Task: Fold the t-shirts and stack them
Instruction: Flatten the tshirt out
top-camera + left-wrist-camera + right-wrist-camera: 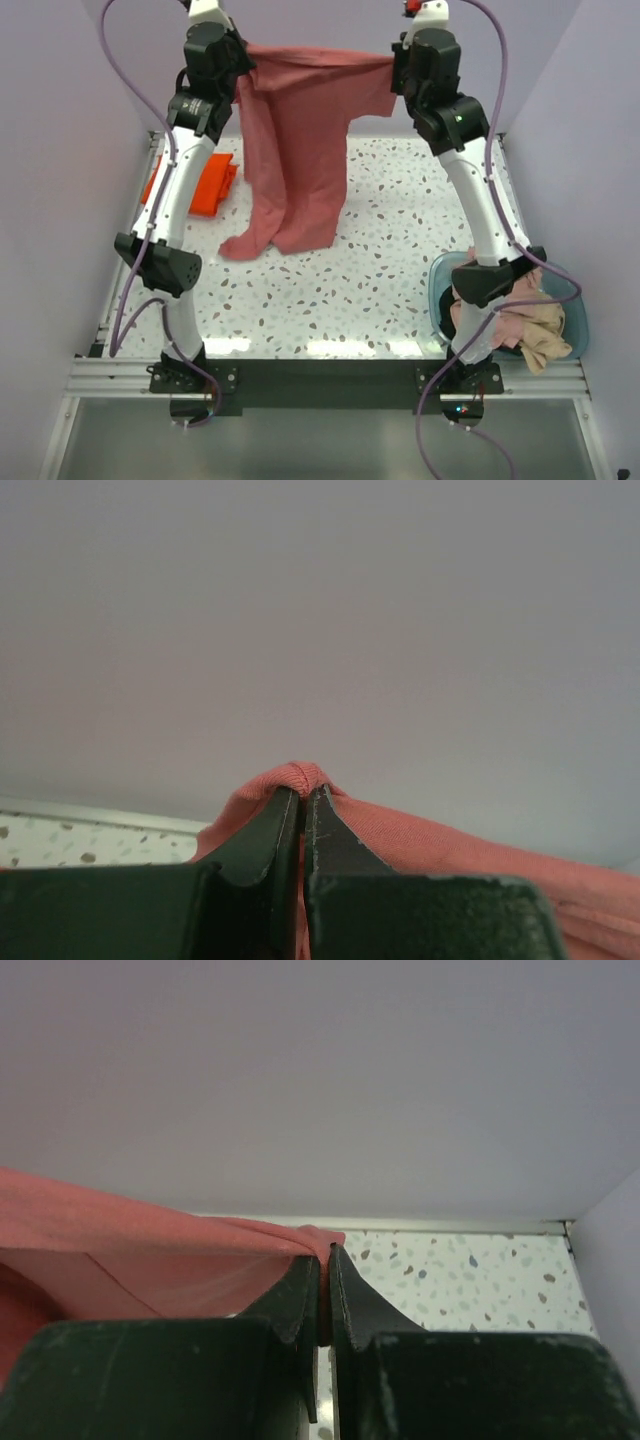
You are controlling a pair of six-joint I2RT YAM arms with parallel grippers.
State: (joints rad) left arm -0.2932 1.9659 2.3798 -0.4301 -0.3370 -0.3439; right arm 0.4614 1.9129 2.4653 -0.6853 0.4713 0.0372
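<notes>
here the left gripper (303, 796) and right gripper (324, 1256) each pinch an edge of the pink shirt (300, 130), stretching it high over the table (400, 250), probably so it hangs flat before folding; the orange shirt (208, 188) lies far left.

Far centre: salmon-pink t-shirt (295, 150) hangs, lower end touching table (340, 300). Left edge: orange t-shirt (210, 188). Near right: teal basin (577, 322). Free passage over near-centre table.

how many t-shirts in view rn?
4: salmon-pink shirt hanging between left gripper and right gripper; orange shirt on the table at left; pink shirt, beige shirt bunched in teal basin, possibly hiding more.
</notes>
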